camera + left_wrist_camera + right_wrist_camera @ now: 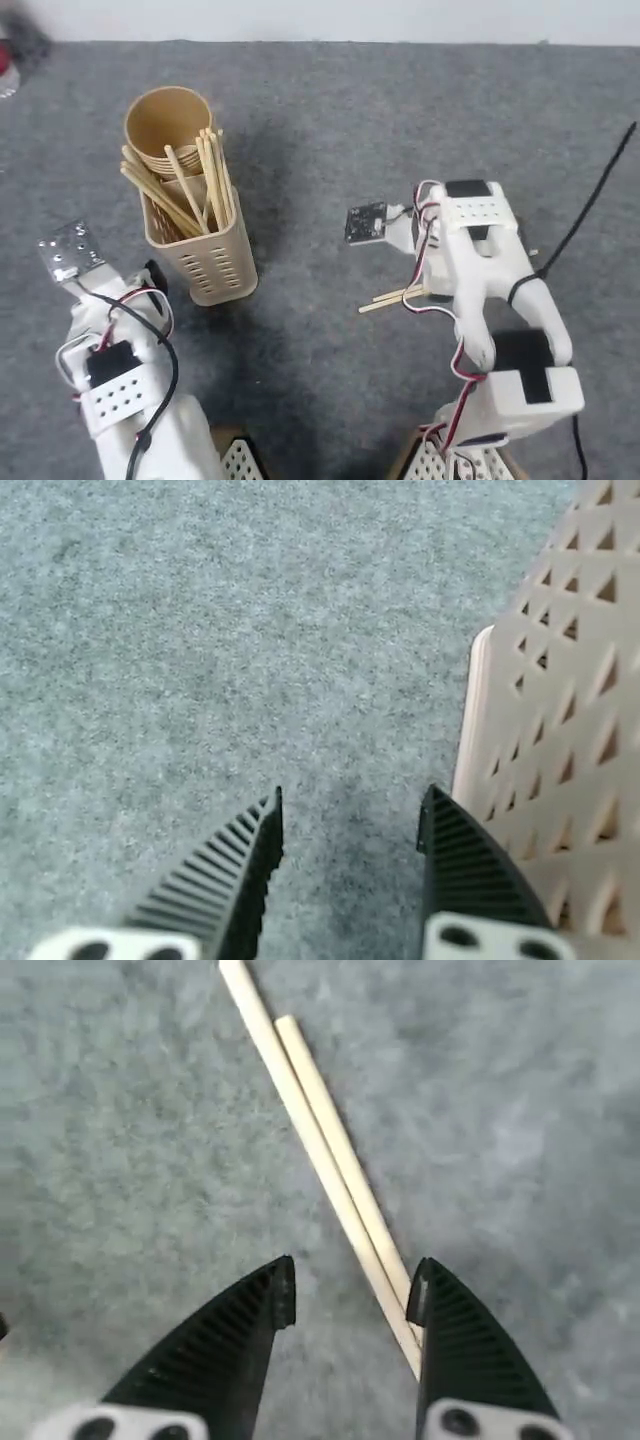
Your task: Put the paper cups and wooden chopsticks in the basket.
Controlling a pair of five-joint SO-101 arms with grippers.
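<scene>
A tan slotted basket [210, 262] stands upright on the grey carpet, holding stacked paper cups [165, 120] and several wooden chopsticks [205, 180]. Two chopsticks [392, 297] lie on the carpet under the right arm; in the right wrist view the same chopsticks [320, 1140] run between the tips of my open right gripper [350, 1290], close to one finger. My left gripper [350, 825] is open just above the carpet, with the basket wall [560, 740] right beside one finger. In the high view the left arm [115, 350] sits left of the basket.
Grey carpet covers the table, with free room around and behind the basket. A black cable [590, 205] runs off to the right of the right arm. A small red and white object [8, 65] sits at the far left edge.
</scene>
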